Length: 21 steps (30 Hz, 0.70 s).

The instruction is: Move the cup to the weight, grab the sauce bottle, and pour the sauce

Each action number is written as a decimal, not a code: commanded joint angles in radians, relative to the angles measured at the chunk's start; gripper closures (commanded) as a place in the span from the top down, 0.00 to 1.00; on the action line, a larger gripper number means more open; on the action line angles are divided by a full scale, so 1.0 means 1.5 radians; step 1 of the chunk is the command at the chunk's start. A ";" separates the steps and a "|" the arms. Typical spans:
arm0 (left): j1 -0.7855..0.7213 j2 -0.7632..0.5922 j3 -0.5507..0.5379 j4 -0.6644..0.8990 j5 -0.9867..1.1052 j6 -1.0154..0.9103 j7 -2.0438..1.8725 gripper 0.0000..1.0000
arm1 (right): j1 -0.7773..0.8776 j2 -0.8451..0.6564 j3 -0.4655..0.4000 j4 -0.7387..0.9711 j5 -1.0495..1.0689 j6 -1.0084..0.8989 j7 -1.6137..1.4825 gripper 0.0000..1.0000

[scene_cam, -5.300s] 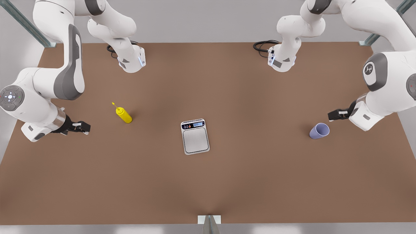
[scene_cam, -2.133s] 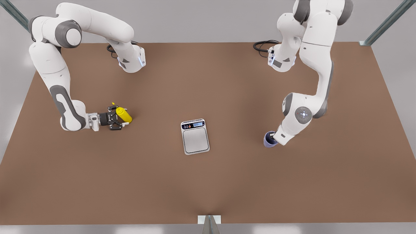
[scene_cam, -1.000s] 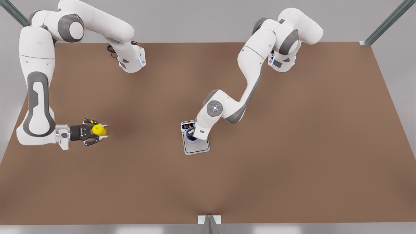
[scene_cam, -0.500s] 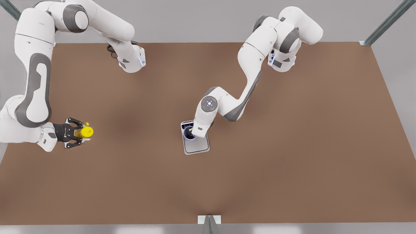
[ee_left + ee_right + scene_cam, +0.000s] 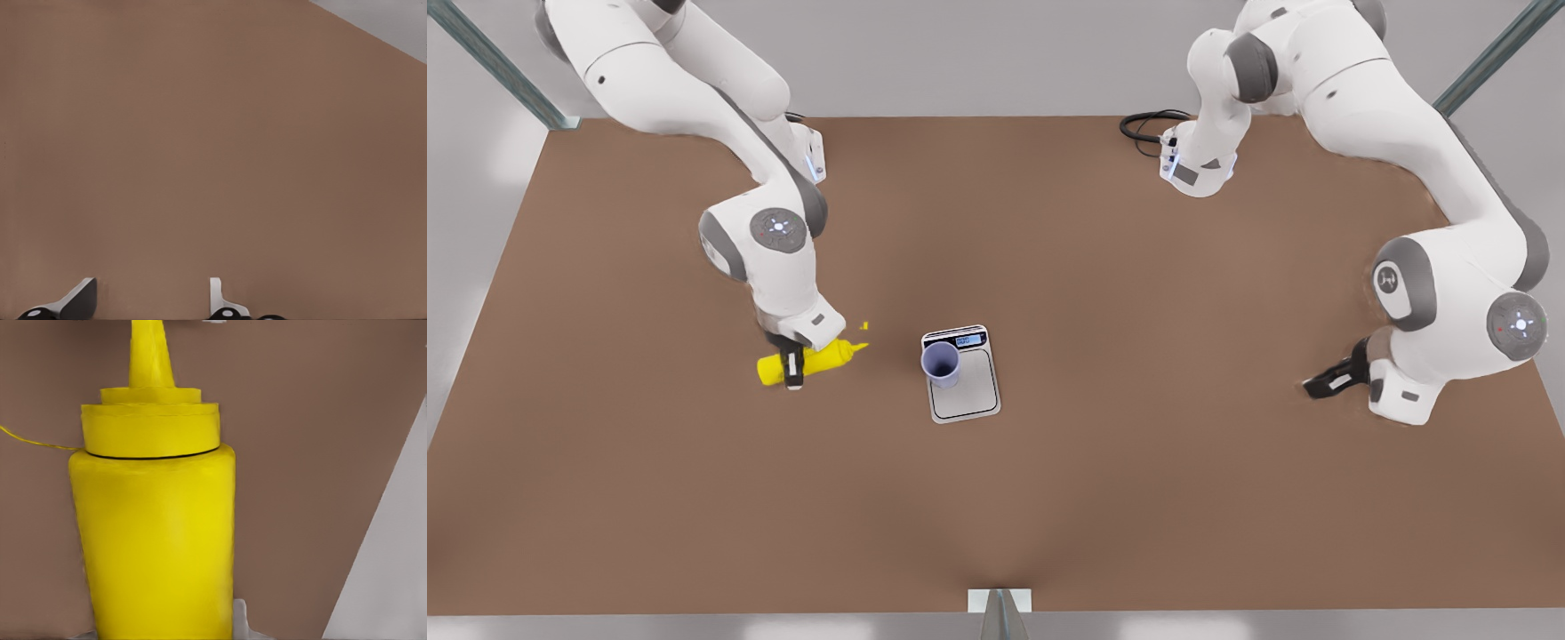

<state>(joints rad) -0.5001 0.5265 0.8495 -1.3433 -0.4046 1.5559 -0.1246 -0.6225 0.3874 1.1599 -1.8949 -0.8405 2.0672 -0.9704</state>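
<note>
While the cup (image 5: 941, 363) stands on the weight (image 5: 961, 386), the right gripper (image 5: 791, 368) pinches the bottle (image 5: 809, 362), tipped nozzle-first toward it. Well apart, the left gripper (image 5: 1320, 385) waits, fingers (image 5: 80, 299) spread over the table (image 5: 1138, 498).

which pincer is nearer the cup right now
The right pincer. It holds the yellow bottle just off the scale where the cup stands, on the front view's left. The left pincer waits open, far off on that view's right.
</note>
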 commanded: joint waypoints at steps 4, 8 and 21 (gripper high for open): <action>0.312 -0.135 -0.409 0.002 0.192 -0.010 0.104 1.00 | 0.133 0.042 -0.035 0.041 -0.161 -0.075 0.005 0.51; 0.257 -0.146 -0.507 0.016 0.238 -0.054 0.058 1.00 | 0.289 0.055 -0.156 0.083 -0.187 -0.098 0.047 0.50; 0.256 -0.180 -0.500 0.028 0.254 -0.079 0.044 1.00 | 0.452 0.111 -0.266 0.108 -0.283 -0.173 0.237 0.50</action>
<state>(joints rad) -0.1160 0.2572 0.0997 -1.3022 -0.0248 1.4494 -0.0592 0.0602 0.5538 0.7530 -1.7341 -1.2660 1.8028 -0.6158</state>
